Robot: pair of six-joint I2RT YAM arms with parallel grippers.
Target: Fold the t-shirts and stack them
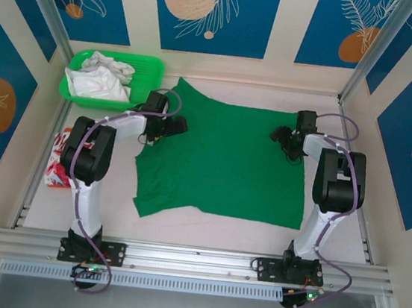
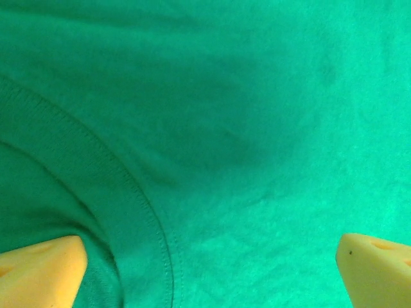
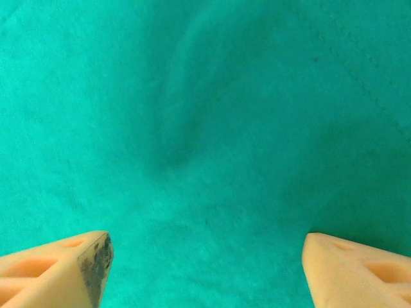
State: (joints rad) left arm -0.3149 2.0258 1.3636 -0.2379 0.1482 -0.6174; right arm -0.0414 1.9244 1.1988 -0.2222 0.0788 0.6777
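1. Green t-shirt [image 1: 224, 160] lies spread flat on the table [image 1: 212, 230].
2. Green basket [image 1: 150, 72] sits just beyond the green t-shirt's far-left corner and holds crumpled white cloth [image 1: 98, 79].
3. Red t-shirt [image 1: 58, 167] is folded up, well left of the green t-shirt.
4. Left hand [image 1: 169, 127] is released, fingers wide, over the green t-shirt's left edge.
5. Right hand [image 1: 283, 136] is released over its right edge.

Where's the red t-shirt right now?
In the top view, the red t-shirt lies folded far left, just outside the left arm, nearer the bases than the green basket.
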